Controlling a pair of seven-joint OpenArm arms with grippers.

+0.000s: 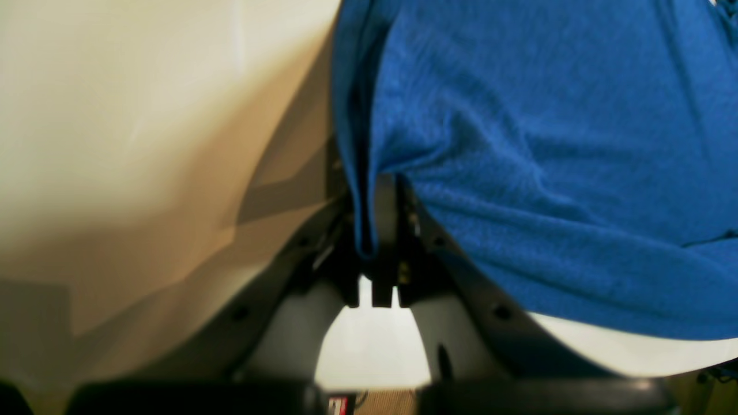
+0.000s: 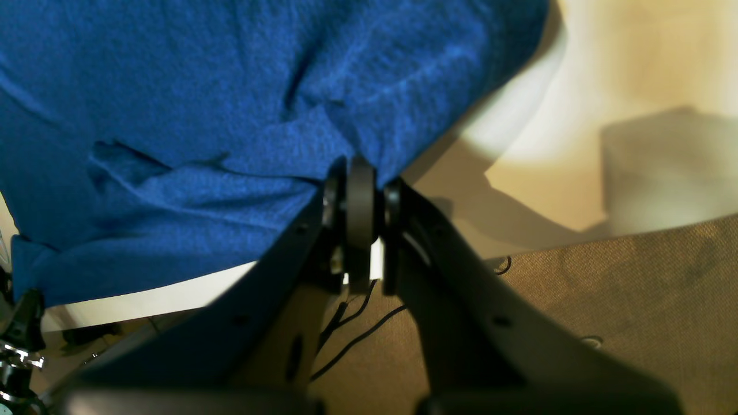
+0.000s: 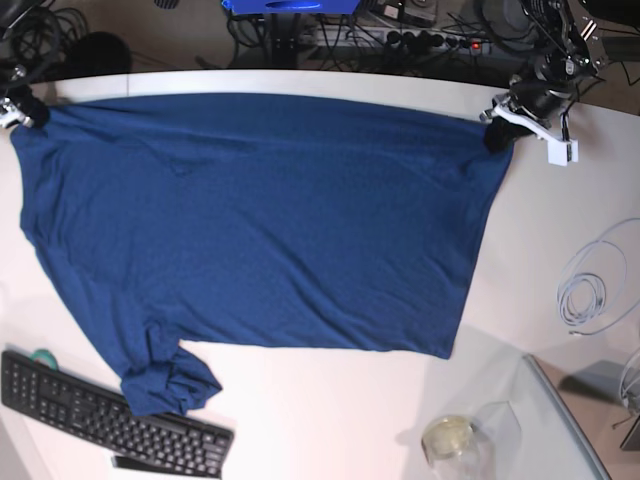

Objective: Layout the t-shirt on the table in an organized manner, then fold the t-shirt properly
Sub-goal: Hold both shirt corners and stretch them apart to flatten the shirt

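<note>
One t-shirt [image 3: 260, 220], dark blue, lies spread flat across the white table [image 3: 560, 200], filling the middle and the nine o'clock side of the top in the base view. I count two grippers, both mine, each pinched onto a far corner of the cloth. My left gripper [image 3: 497, 133] sits at about two o'clock, jaws closed tight on the hem corner; from its wrist camera the fabric [image 1: 548, 150] folds down between the black fingers [image 1: 380, 271]. My right gripper [image 3: 22, 108] is at ten o'clock, jaws likewise clamped on the cloth [image 2: 202, 115], which bunches just above the fingertips [image 2: 360, 202].

One sleeve is crumpled into a lump [image 3: 170, 385] at seven o'clock, touching the single black keyboard [image 3: 105, 415] that runs along the near edge. One coil of pale cable [image 3: 590, 290] rests at four o'clock. One clear cup [image 3: 448, 438] stands near six o'clock, just beside a grey translucent tray [image 3: 565, 420].

Beyond the far edge of the table, tangled cables and a power strip [image 3: 420, 38] lie in the dark. The floor under the table edge is brownish carpet [image 2: 605, 300].
</note>
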